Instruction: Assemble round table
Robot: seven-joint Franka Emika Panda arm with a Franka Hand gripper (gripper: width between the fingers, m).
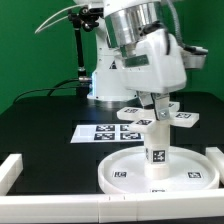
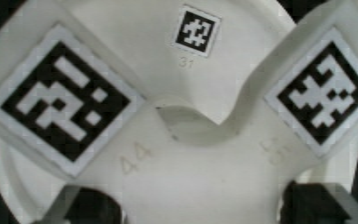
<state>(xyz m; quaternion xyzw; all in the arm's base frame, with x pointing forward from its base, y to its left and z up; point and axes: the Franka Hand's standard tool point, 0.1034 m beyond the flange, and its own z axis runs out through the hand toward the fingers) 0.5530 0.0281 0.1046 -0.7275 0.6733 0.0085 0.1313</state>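
Observation:
The large rimmed round disc lies flat on the black table at the front. The short thick cylinder leg stands upright on the disc's centre, with a tag on its side. The flat cross-shaped base sits level on top of the leg. My gripper comes down from above and is shut on the base. In the wrist view the base fills the frame with two tagged arms. Its middle lies between my dark fingertips, and my gripper is closed on it. The disc shows behind.
The marker board lies flat behind the disc. White border blocks stand at the exterior view's front left and right. The arm's base and a black stand are at the back.

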